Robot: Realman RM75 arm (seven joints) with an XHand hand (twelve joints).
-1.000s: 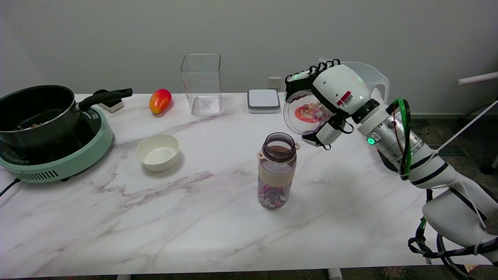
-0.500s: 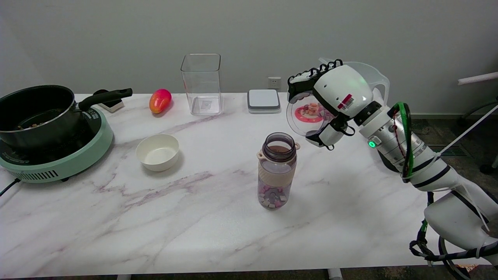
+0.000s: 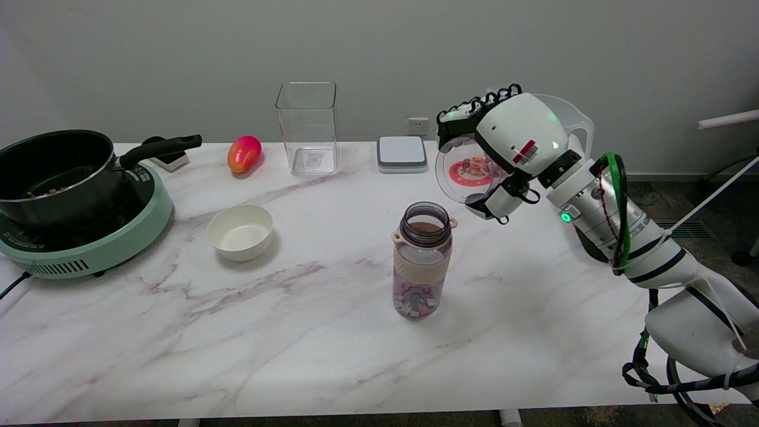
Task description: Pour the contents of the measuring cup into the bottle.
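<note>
Cup (image 3: 468, 172) first, since the pour turns on it, though the table (image 3: 296, 332) is the largest thing in view, a marbled white slab carrying all else. On its left a green hotplate (image 3: 118, 237) bears a black pot (image 3: 53, 172); at the back stand a clear bin (image 3: 307, 127) and a grey scale (image 3: 402, 153), with a mango (image 3: 244, 153) between pot and bin. The right hand (image 3: 504, 148) grasps the clear cup well above the table, up and to the right of the bottle (image 3: 422, 261), tipped so far that its open mouth faces the camera; a few pale pieces lie inside against a pink ring (whether they are loose or stuck I cannot tell). The bottle stands upright near mid-table with its lid off, a layer of small pieces at its bottom, and a white bowl (image 3: 240, 231) sits well apart to its left. I judge the cup is not over the bottle's mouth, so the chief risk is a spill: with the cup tilted this steeply, any shake or further roll of the wrist could shed the last pieces onto the table right of the bottle. Its mouth is narrow, leaving little margin. A low approach could also knock the tall, light bottle over and scatter what it holds.
</note>
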